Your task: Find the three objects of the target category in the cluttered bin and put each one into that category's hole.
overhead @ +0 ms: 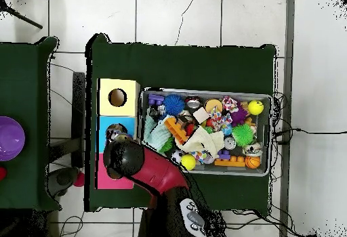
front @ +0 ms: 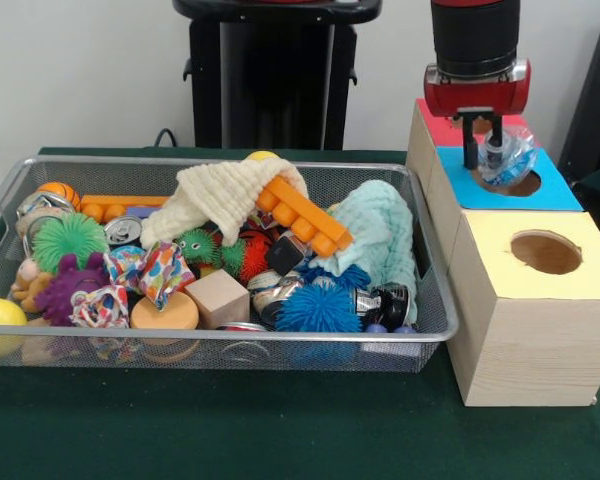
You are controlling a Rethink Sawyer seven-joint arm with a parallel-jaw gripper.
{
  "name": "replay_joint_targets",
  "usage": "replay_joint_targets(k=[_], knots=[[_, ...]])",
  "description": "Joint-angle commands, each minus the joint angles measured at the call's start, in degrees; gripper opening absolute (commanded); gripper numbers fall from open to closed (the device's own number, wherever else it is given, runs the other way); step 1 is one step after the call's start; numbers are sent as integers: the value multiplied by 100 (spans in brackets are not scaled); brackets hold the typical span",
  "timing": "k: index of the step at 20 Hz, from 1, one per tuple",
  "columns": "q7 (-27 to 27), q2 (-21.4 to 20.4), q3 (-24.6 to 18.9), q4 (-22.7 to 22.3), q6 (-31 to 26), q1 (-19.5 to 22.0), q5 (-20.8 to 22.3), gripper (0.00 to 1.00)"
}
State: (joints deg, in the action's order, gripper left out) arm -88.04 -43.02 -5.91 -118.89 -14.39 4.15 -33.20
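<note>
My gripper (front: 483,150) hangs over the blue-topped wooden box (front: 565,195), right at its round hole (front: 523,184). It is shut on a small crinkly see-through film bag (front: 510,160), which hangs at the hole's rim. In the overhead view the arm's head (overhead: 123,156) covers the gripper and part of the blue box (overhead: 107,127). The wire mesh bin (front: 220,337) stands left of the boxes, full of toys, and also shows in the overhead view (overhead: 207,92). I cannot make out any other film bag in the clutter.
A yellow-topped box (front: 500,235) with an open hole stands nearest the camera. A red-topped box (front: 442,130) is behind the blue one. The bin holds a cream knitted cloth (front: 225,195), a pale blue cloth (front: 380,225), an orange brick (front: 305,215), spiky balls, cans and a wooden cube.
</note>
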Motion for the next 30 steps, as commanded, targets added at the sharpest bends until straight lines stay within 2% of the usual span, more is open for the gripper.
replay_joint_targets(k=[1, 2, 3, 6, 19, 22, 25, 30], knots=[[-1537, 348, -339, -43, 456, 12, -177, 0], [-1529, 348, -373, -69, 443, 41, -186, 0], [-1521, 348, -407, -95, 430, 71, -195, 100], [-1437, 330, -535, -159, 424, 193, -170, 100], [-1332, 54, -179, -130, -144, 109, -51, 100], [-1285, -19, 36, -32, -394, 11, 64, 100], [-1309, -122, 611, 281, -1033, -314, 378, 100], [-1445, -200, 1056, 704, -1713, -538, 636, 100]])
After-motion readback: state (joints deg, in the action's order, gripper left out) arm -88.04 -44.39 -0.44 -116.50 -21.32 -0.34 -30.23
